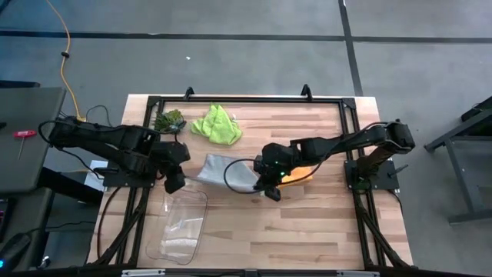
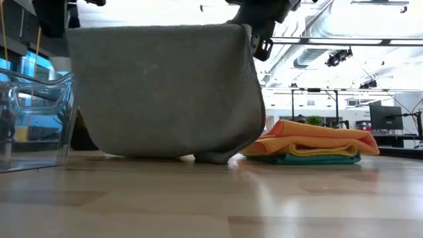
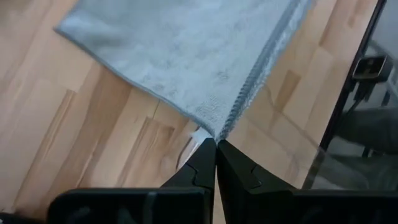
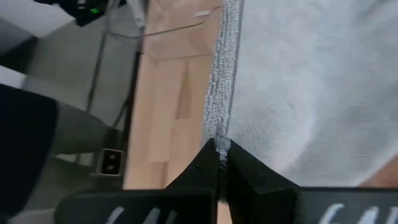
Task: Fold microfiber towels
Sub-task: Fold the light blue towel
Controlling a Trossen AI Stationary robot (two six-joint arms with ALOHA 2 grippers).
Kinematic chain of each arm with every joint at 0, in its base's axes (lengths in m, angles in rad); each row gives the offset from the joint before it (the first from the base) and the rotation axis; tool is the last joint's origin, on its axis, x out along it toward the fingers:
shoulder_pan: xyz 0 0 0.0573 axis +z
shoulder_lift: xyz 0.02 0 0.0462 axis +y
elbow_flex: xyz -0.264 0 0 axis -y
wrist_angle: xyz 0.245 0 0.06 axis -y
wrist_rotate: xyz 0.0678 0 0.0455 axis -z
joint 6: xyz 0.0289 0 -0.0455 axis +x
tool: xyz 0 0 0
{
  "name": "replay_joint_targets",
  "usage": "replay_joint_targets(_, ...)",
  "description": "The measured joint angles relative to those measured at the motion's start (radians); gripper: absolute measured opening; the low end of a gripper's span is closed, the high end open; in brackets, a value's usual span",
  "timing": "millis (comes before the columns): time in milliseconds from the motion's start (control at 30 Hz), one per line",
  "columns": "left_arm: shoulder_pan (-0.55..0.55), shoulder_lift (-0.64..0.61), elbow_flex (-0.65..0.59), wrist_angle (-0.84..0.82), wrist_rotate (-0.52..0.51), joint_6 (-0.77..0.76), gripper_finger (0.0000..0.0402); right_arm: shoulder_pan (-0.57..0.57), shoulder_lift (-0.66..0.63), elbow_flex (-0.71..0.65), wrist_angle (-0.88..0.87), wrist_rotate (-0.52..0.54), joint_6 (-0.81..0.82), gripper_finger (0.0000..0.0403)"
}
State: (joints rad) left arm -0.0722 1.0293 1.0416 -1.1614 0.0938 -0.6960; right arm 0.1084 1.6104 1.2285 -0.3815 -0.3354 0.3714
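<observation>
While both arms hold the grey towel (image 1: 223, 171) up by two corners, the high view shows it stretched between the left gripper (image 1: 175, 183) and the right gripper (image 1: 270, 189) near the middle of the table (image 1: 323, 223). The lime green towel (image 1: 217, 124) lies crumpled toward the far edge, beside the small plant (image 1: 169, 121), and the clear bin (image 1: 181, 225) sits near the front edge, just under the left gripper.

In the low view the grey towel (image 2: 165, 92) hangs as a broad sheet, its bottom edge touching the wood, and a folded stack of orange towel (image 2: 310, 140) over teal towel (image 2: 310, 158), with a yellow layer between, rests just beside it.

The left wrist view shows that arm's fingers (image 3: 233, 168) pressed together on one corner of the cloth. The right wrist view shows the same: fingers (image 4: 249, 171) clamped on a hemmed corner.

The step in hand looks like the start of folding the grey towel, after three appear finished. The next move likely calls for lowering the sheet flat, or swinging the held edge over the trailing edge, keeping both corners level so the halves line up.
</observation>
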Motion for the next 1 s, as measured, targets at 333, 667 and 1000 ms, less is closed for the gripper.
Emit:
replay_joint_targets(333, 0.015, -0.023, 0.000, 0.020, 0.105, 0.010, 0.0000, -0.002, 0.001, 0.000, 0.050, -0.081, 0.082, 0.0000)
replay_joint_targets(667, 0.121, 0.021, 0.000, -0.012, 0.075, 0.121, 0.0000, -0.050, 0.093, 0.000, 0.054, -0.117, 0.198, 0.0000)
replay_joint_targets(1000, 0.310, 0.050, 0.001, -0.023, -0.090, 0.293, 0.0000, -0.138, 0.104, 0.010, 0.075, -0.057, 0.211, 0.0000)
